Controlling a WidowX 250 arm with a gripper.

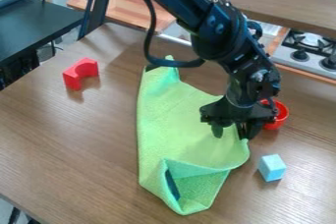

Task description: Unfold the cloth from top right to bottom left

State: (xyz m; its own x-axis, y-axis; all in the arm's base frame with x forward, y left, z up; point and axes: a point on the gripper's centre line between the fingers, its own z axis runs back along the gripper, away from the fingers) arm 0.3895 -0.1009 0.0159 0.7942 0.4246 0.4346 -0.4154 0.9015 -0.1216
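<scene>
Nearest: green cloth (177, 125), its lower end puckered and folded back on the wooden table (72, 149). Gripper (234, 131) over the cloth's right edge, fingers apart; cannot tell whether fabric is caught between them. Upper left lies fairly flat. Judged part done: right side and bottom folds need opening out.

Robot lab, by the toy stove (306, 50) behind the table (72, 134).

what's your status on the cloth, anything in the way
Gripper open, at right edge of green cloth. Cloth's near end folded over, not flat. Light-blue block just right of it, possible snag.
</scene>
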